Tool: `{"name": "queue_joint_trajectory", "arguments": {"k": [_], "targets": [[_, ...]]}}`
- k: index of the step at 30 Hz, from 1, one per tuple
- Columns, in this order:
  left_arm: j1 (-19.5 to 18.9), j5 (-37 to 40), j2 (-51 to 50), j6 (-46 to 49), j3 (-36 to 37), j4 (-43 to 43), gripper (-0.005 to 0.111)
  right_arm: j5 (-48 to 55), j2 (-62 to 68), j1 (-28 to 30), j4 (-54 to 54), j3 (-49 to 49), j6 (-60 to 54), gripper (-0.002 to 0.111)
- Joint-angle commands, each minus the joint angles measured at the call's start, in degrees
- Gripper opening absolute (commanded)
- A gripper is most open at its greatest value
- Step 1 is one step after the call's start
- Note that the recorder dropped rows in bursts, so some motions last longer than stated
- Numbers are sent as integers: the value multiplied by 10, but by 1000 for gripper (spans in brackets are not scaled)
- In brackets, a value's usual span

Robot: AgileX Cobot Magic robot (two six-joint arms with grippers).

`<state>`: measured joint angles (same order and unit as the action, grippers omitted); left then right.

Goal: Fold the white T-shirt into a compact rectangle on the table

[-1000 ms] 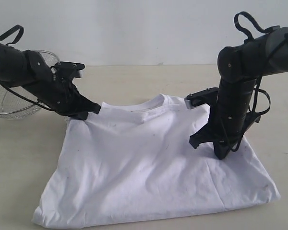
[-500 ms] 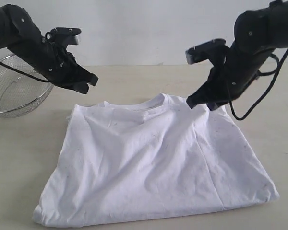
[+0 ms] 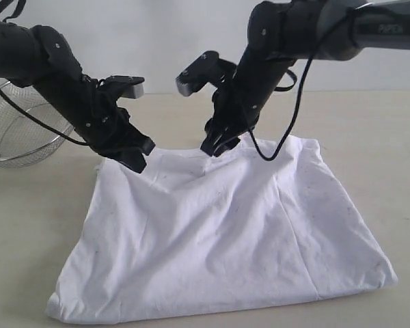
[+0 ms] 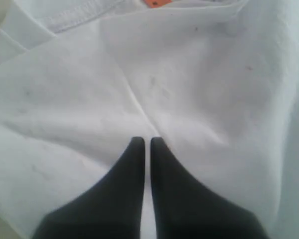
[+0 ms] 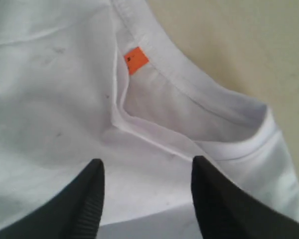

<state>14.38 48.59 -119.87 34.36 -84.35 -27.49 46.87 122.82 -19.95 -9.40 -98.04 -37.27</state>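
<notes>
The white T-shirt lies plain side up on the table, its sides folded in, with the collar at the far edge. My left gripper is shut with nothing between its jaws, its tips right at the shirt's far left corner. In the left wrist view this gripper hovers over creased white cloth. My right gripper has reached across to the collar. It stands open just above the cloth next to the ribbed neck and its orange tag.
A round wire-mesh basket stands at the far left of the table, behind the left arm. A loose black cable hangs from the right arm over the shirt. Bare tabletop runs along both sides of the shirt.
Both arms rose and are now above the shirt's far edge. The right arm swung left to the collar and its jaws opened. The left gripper stayed shut.
</notes>
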Motion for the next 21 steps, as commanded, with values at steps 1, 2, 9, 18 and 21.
{"name": "queue_joint_trajectory", "arguments": {"k": [1,2,9,18,21], "targets": [[3,3,2,-25,-2,0,5,27,23,-18,12,-8,11,41],[3,0,2,-27,-2,1,5,31,24,-21,12,-8,19,34],[5,24,-2,-31,-2,-1,5,5,37,-40,11,-8,22,0],[41,50,5,-61,26,3,5,-43,58,-40,12,-8,22,0],[58,26,5,-61,66,3,5,-48,59,-40,12,-8,22,0]]}}
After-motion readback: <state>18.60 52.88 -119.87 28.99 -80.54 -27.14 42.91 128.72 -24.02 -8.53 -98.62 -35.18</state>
